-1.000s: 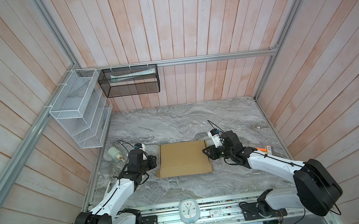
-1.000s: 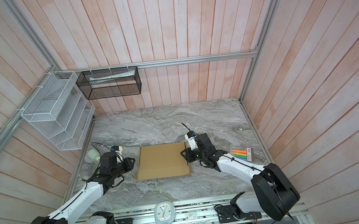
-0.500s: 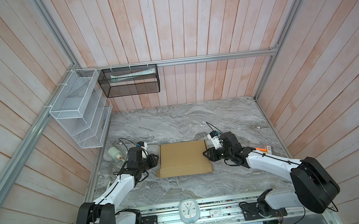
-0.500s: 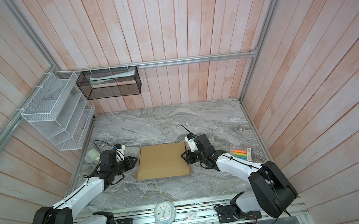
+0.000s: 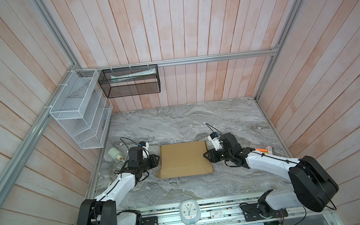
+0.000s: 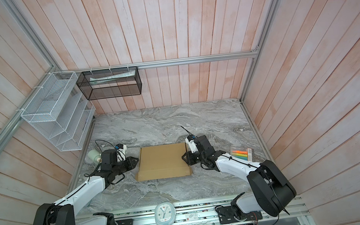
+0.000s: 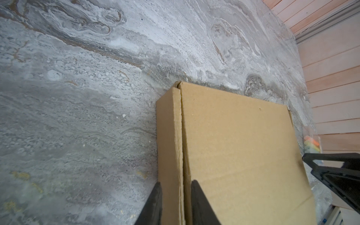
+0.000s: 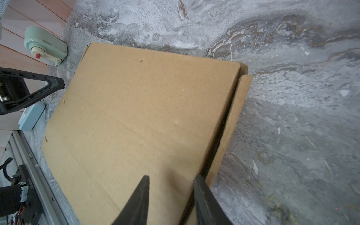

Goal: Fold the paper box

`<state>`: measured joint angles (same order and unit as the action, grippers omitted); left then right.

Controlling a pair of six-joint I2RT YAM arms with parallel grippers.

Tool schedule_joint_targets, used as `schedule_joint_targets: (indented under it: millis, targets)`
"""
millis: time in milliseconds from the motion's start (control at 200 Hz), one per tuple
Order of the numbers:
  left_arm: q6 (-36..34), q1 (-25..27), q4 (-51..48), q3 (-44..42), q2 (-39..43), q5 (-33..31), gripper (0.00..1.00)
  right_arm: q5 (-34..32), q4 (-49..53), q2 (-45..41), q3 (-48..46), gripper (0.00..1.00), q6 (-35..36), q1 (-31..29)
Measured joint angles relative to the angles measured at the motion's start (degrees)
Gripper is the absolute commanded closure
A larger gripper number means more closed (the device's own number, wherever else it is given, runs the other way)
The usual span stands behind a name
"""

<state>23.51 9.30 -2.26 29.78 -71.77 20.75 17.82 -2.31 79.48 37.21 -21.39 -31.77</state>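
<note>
Sliding in from the left, the left gripper (image 5: 156, 161) has come right up to the paper box (image 5: 184, 158). Its fingers stand a little apart, one on each side of the box's left wall, not squeezing. The box lies flat in the middle of the table (image 5: 175, 122). The right gripper (image 5: 205, 158) has opened a bit wider and holds nothing. Beside it the right flap (image 8: 233, 126) sticks out, so I think tucking is left. A pale bottle (image 5: 114, 155), clock (image 5: 189, 211) and pens (image 6: 240, 154) lie clear.
</note>
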Motion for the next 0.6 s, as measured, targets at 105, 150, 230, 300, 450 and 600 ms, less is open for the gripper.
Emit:
schedule_joint_targets:
  millis: [105, 150, 230, 300, 450, 600]
  targets:
    - [-0.4, 0.0, -0.1, 0.6, -0.5, 0.0, 0.71, 0.0, 0.0, 0.2, 0.0, 0.60, 0.0, 0.0]
    - [-0.5, 0.0, -0.2, 0.9, -0.9, 0.0, 0.71, 0.0, 0.0, 0.3, 0.0, 0.60, 0.0, 0.0]
    - [-0.9, 0.0, -0.3, 1.1, -1.3, -0.1, 0.71, 0.0, 0.0, 0.3, 0.0, 0.60, 0.0, 0.0]
    - [-1.1, 0.0, -0.5, 1.1, -1.6, -0.1, 0.71, 0.0, 0.0, 0.3, 0.0, 0.60, 0.0, 0.1]
    - [-1.5, 0.0, -1.0, 1.1, -1.8, -0.2, 0.71, 0.0, 0.0, 0.2, -0.3, 0.60, 0.0, 0.2]
    - [-1.5, 0.0, -1.2, 1.1, -1.9, -0.3, 0.72, -0.1, 0.2, -0.9, -0.7, 0.59, 0.0, 0.4]
